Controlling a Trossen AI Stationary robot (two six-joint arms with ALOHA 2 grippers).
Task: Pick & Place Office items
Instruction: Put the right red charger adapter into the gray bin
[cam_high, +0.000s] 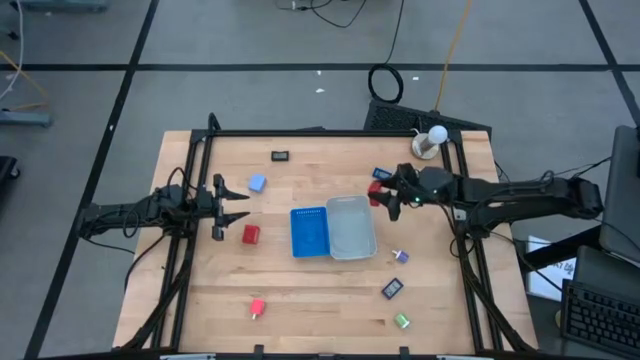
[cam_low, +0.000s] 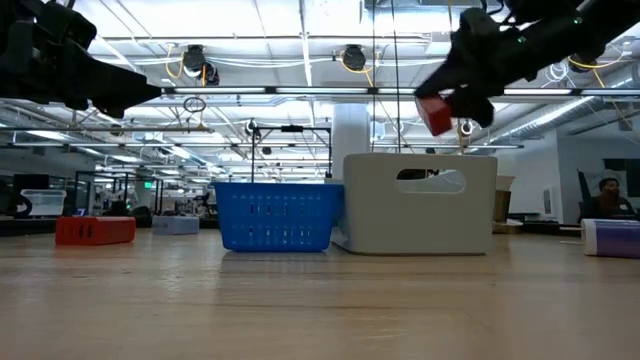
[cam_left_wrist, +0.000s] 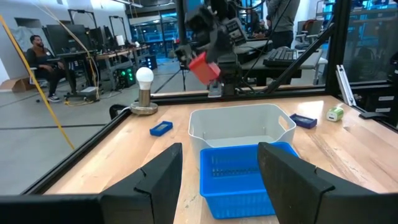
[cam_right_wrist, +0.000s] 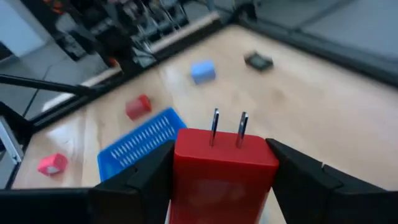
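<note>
Carrying a red plug block (cam_right_wrist: 224, 167) pinched between its fingers, the right gripper (cam_high: 385, 194) hangs above the table just beside the light-grey plastic tray (cam_high: 350, 226), at the tray's right edge in the high view. The block's two metal prongs (cam_right_wrist: 228, 127) stick up clear of the grip, which clamps its flat sides. It looks like rigid moulded plastic, light and smooth-faced; those broad flat flanks seem the sensible place to squeeze, the prongs being thin and likely to slip or bend. The left gripper (cam_high: 228, 206) waits over the table's left half with its fingers spread and nothing between them, close to a red block (cam_high: 250, 234) and a pale blue block (cam_high: 257, 184). The blue ribbed tray (cam_high: 309, 232) sits touching the light-grey one, while other small pieces lie scattered across the wood.
</note>
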